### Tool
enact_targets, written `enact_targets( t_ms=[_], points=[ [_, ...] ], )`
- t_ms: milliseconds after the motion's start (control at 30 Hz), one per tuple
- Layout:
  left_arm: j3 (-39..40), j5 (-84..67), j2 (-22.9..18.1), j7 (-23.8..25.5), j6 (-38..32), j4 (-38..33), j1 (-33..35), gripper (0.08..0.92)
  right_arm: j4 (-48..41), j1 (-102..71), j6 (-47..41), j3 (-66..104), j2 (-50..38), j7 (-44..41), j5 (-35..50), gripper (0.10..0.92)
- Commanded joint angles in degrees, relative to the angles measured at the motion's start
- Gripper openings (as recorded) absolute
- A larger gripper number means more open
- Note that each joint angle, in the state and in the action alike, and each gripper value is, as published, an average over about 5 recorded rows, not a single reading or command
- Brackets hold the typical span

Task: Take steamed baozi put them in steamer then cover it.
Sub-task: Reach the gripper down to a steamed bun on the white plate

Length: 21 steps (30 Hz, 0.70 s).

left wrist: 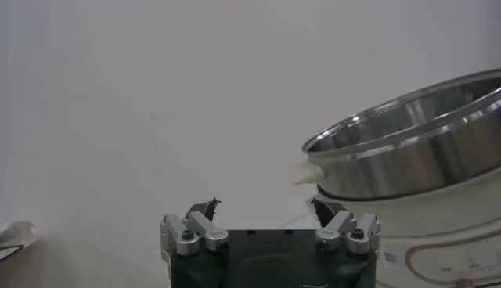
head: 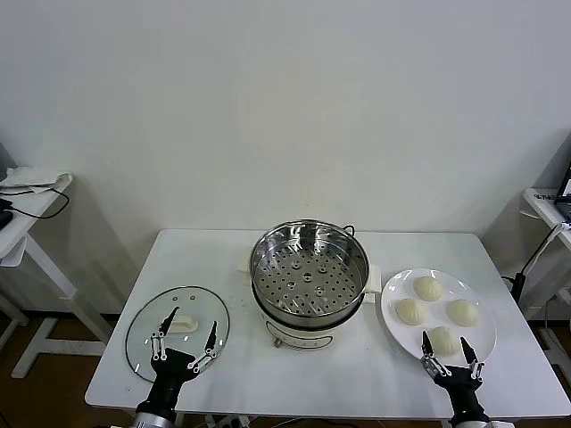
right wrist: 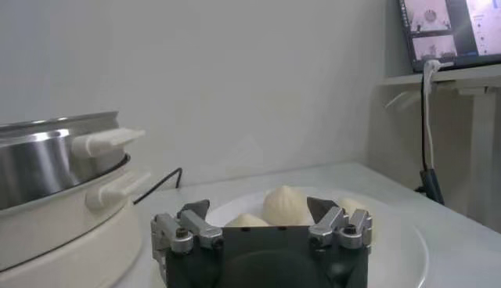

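Note:
Several cream-white baozi lie on a white plate at the table's right; three show in the right wrist view. The steel steamer with its perforated tray stands open at the table's middle on a white base; it also shows in the left wrist view and the right wrist view. The glass cover with a white handle lies flat at the front left. My left gripper is open over the cover. My right gripper is open, just in front of the nearest baozi.
The white table has its front edge just under both grippers. Side tables stand at the far left and far right. A black cable runs behind the steamer.

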Motion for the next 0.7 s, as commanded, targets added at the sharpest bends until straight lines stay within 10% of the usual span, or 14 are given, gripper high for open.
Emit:
enact_targets(
  t_ms=[33,467,700],
  points=[
    [0.29,0.15,-0.11,0.00,-0.12,-0.33,0.31,0.823,0.18,0.60,-0.63,0.19,-0.05,1.60,-0.65,0.823],
    [1.45,0.97,-0.28,-0.49,0.37,-5.11,2.81,0.823,-12.67,34.20,-17.30,-2.02,-17.23,10.15,11.82,0.823],
    [1.68,0.98,-0.55,-0.62,0.81,-6.99,3.88,0.823,-32.92,55.84,-23.06,-16.30,-26.82,-5.53,19.40,0.823]
  ],
)
